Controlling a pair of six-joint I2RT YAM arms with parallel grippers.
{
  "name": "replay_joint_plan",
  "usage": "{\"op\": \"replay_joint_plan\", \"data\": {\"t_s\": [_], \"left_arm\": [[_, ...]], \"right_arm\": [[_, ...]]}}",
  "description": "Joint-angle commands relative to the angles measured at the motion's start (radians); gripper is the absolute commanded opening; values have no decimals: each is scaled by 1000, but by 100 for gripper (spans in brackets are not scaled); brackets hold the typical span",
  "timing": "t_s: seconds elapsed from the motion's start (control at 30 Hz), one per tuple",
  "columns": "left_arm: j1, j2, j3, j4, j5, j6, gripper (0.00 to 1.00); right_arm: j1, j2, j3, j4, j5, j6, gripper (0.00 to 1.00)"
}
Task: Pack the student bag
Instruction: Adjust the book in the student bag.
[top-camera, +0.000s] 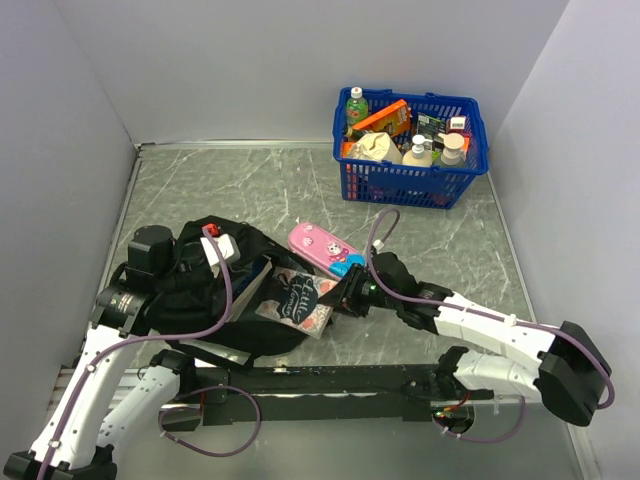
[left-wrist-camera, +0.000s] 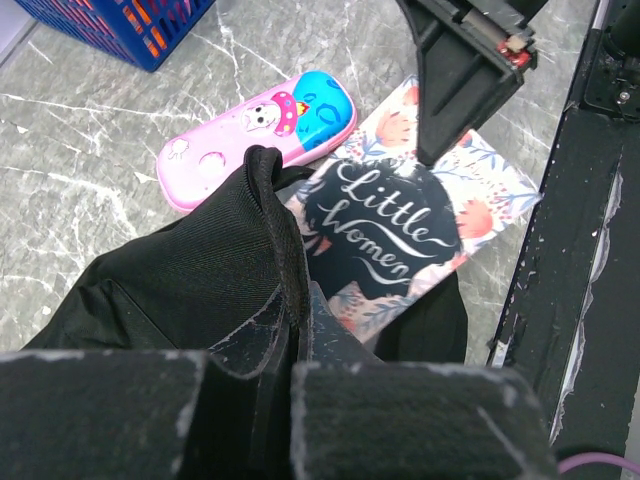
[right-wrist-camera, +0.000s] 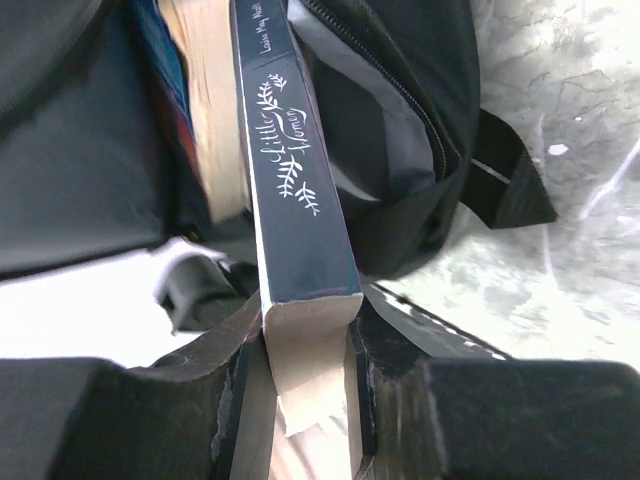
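My left jaws pinch a fabric edge of the student bag (left-wrist-camera: 180, 280). My right jaws pinch the book (right-wrist-camera: 295, 200) at the bag's mouth.

Grey table (top-camera: 250, 190): bag (left-wrist-camera: 180, 290), pencil case (top-camera: 322, 247), basket (top-camera: 410, 185)

- Top external view: fixed high behind both arm bases, angled down and forward. It is distant and covers the whole surface (top-camera: 250, 190) up to the rear wall.
- Left wrist view: mounted behind the left claw (left-wrist-camera: 290, 365), looking closely down over the student bag (left-wrist-camera: 180, 290) toward the book (left-wrist-camera: 385, 235).
- Right wrist view: mounted behind the right claw (right-wrist-camera: 305, 330), very close, sighting along the book's spine.
- Shared: all three views contain the book and the student bag.
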Motion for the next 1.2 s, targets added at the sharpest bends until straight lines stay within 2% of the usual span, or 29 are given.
{"op": "replay_joint_plan", "data": {"t_s": [0.0, 0.17, 0.2, 0.3, 0.37, 0.5, 0.73, 0.93, 1.07, 1.1, 1.17], "left_arm": [[-1, -15, 43, 90, 40, -3, 1], [-1, 0, 44, 107, 40, -19, 1], [-1, 5, 47, 110, 37, -25, 1], [-1, 9, 52, 108, 39, -26, 1], [-1, 8, 50, 110, 39, -26, 1], [-1, 12, 57, 93, 37, -23, 1], [-1, 17, 61, 78, 37, -5, 1], [-1, 28, 70, 82, 42, -6, 1], [-1, 26, 72, 84, 40, -6, 1], [-1, 25, 72, 85, 42, -6, 1], [-1, 26, 69, 91, 42, -14, 1]], "right_arm": [[-8, -88, 13, -3, -112, -130, 0], [-32, -148, -2, 49, -223, -203, 0], [-46, -143, -7, 57, -284, -210, 0], [-86, -146, -80, 236, -378, -194, 0], [-97, -125, -102, 295, -405, -176, 0], [-97, -28, -30, 354, -414, -213, 0], [-103, 82, 94, 431, -529, -249, 0], [-135, 158, 182, 353, -685, -355, 0], [-143, 191, 252, 171, -702, -487, 0], [-144, 191, 249, 157, -687, -493, 0], [-144, 182, 210, 236, -628, -452, 0]]}}
